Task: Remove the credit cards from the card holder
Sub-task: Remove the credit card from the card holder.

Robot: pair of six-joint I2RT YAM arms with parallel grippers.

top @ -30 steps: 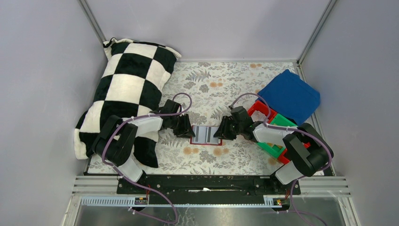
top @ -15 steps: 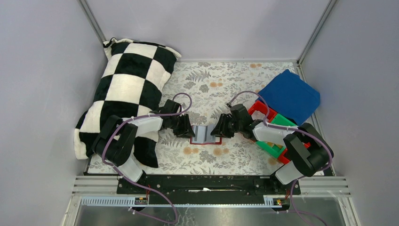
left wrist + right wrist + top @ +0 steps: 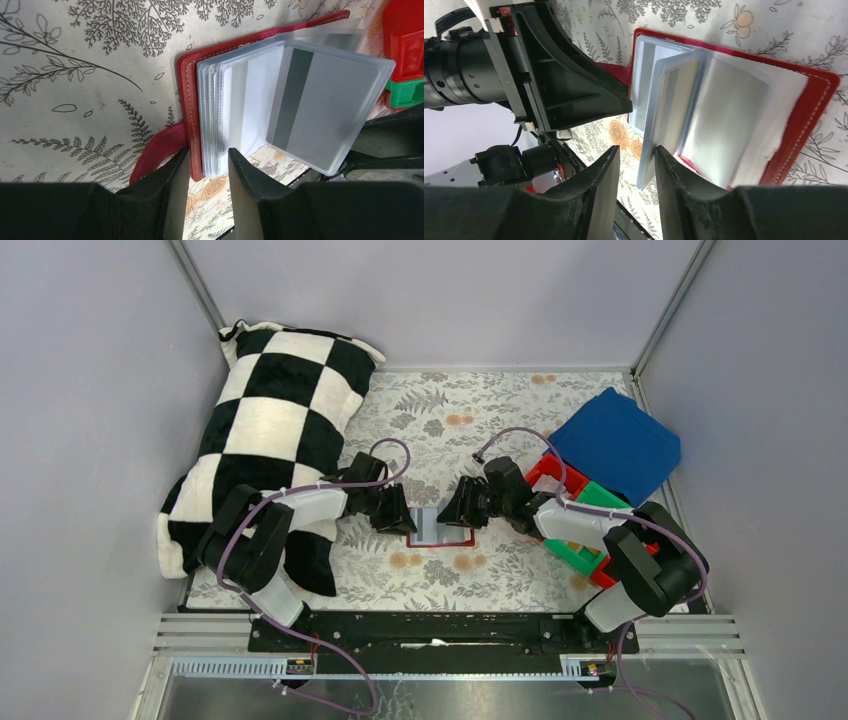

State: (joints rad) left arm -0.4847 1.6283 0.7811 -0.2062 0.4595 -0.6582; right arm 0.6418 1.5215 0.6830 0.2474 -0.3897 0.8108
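**Part open on both sides**

The card holder [image 3: 440, 532] lies open at mid-frame on the bench [image 3: 500, 410]. My left pincer [image 3: 208, 155] rests part open at its red edge; my right pincer [image 3: 637, 155] pushes a clear sleeve [image 3: 719, 125] with a grey striped credit card [image 3: 325, 110] inside

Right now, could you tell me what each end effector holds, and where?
Left end effector: nothing, at the card holder's left edge. Right end effector: nothing, against a clear sleeve.
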